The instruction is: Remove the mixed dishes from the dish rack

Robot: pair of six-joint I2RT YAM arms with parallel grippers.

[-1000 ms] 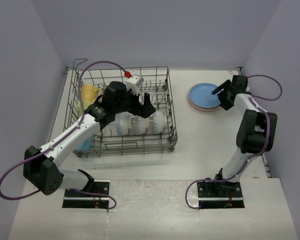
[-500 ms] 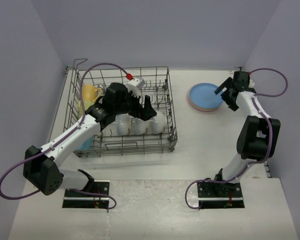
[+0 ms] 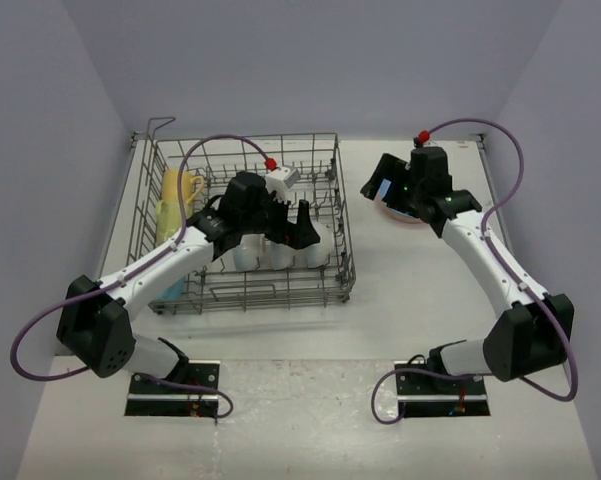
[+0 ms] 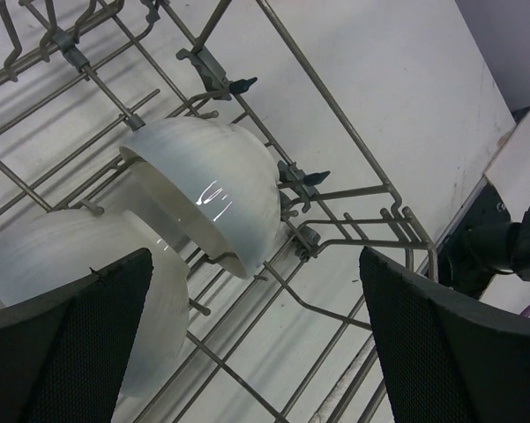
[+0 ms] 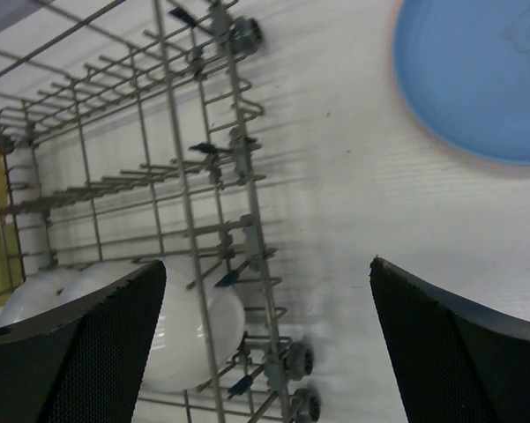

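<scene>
**A:** Where is the left gripper (image 3: 298, 222)?

**B:** Over the right-hand part of the dish rack (image 3: 342, 262), jaws spread wide with nothing in them. A white bowl (image 4: 203, 189) stands on edge right below it, with a second bowl (image 4: 62, 260) beside it.

**A:** And the right gripper (image 3: 382, 188)?

**B:** Also wide open and empty. It hangs over the table (image 3: 410, 290) between the rack and the blue plate (image 5: 476, 79), which lies flat outside the rack on a plate with a pinkish rim.

**A:** What else sits in the rack?

**B:** A third bowl (image 3: 318, 245) completes a row near the front, and a yellow mug (image 3: 178, 187) sits at the far left.
</scene>
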